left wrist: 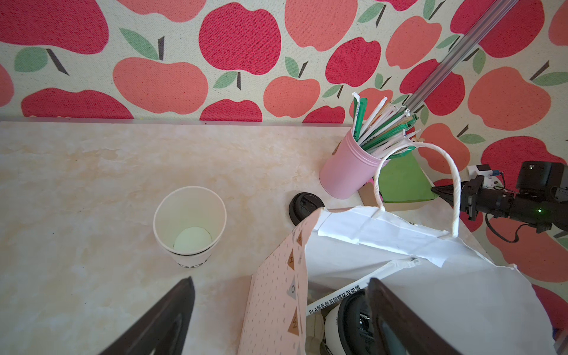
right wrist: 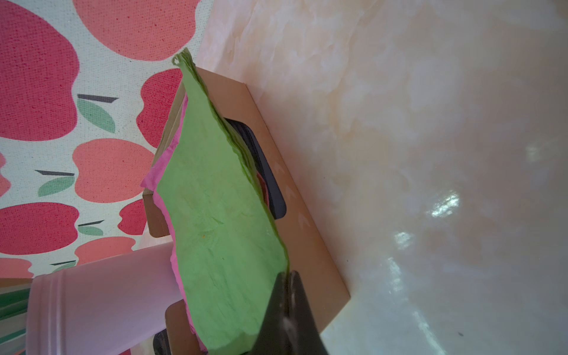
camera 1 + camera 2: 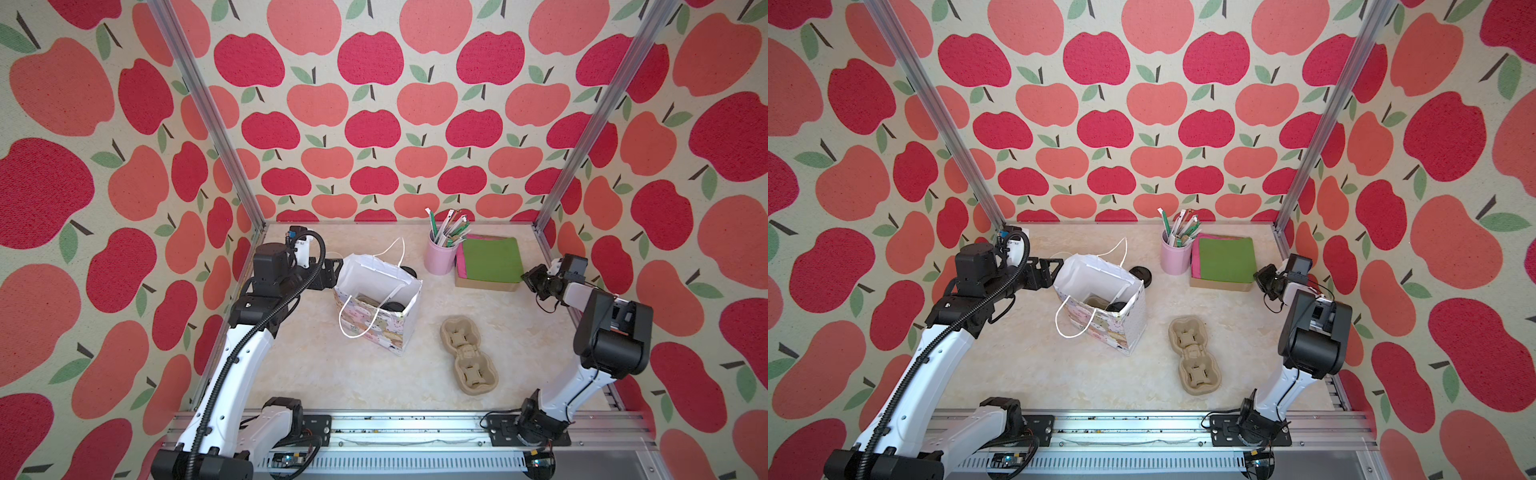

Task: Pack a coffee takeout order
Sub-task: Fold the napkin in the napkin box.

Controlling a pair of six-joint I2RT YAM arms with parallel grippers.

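On the table point(image 3: 332, 374), tan carrier point(image 3: 468, 356) lengthwise front-to-back; right end effector point(image 2: 289, 274) tight on corner of green napkin point(image 2: 221, 230)

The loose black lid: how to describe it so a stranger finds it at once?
Find the paper bag standing mid-table. Behind its far corner, towards the pink straw holder, a black lid lies flat on the table. Unlike the lid inside the bag, it sits on no cup.

Green napkin point(image 2: 221, 230) (edge pinched) tops its stack; tan carrier point(image 3: 468, 354) lies flat.
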